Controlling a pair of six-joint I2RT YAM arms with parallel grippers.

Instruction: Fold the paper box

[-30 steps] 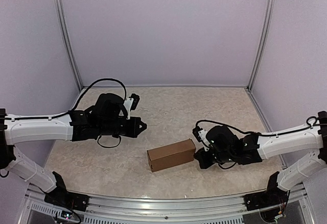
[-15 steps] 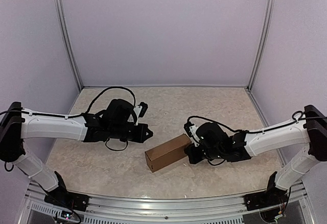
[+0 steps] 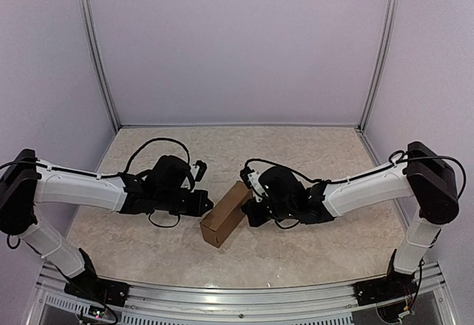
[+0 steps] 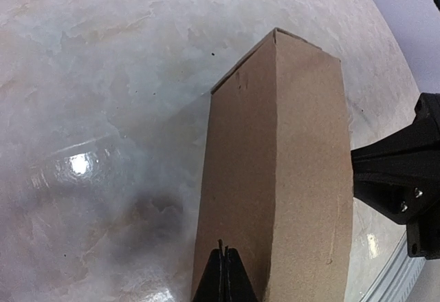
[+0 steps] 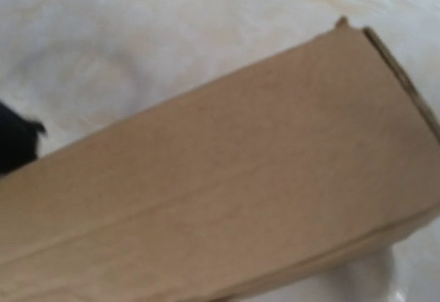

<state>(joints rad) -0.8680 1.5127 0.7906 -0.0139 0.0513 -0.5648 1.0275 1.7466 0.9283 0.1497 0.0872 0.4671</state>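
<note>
One box [image 3: 224, 217], two arms. The box is plain brown cardboard, with all panels closed into a slim rectangular block, so any contents are hidden. It lies flat on the marbled beige table [image 3: 318, 155], near the middle. Its long axis runs diagonally, with the near end toward the left arm's side and the far end toward the right arm's side. The left wrist view shows one long face, a narrower side face and the far end seam of the box [image 4: 275, 171].

The left fingers [image 4: 234, 285] are pressed together to a single point at the lower long edge of the box. In the top view they meet its left side [image 3: 205, 205]. The right fingers [image 3: 252, 211], likewise closed and holding nothing, sit against the opposite long side, so the box lies between the two tips. They show as a black wedge beside the box [image 4: 385, 178].

The right wrist view is filled by the blurred box [image 5: 220, 199]. A dark shape at its left edge is possibly the other arm's tip.
</note>
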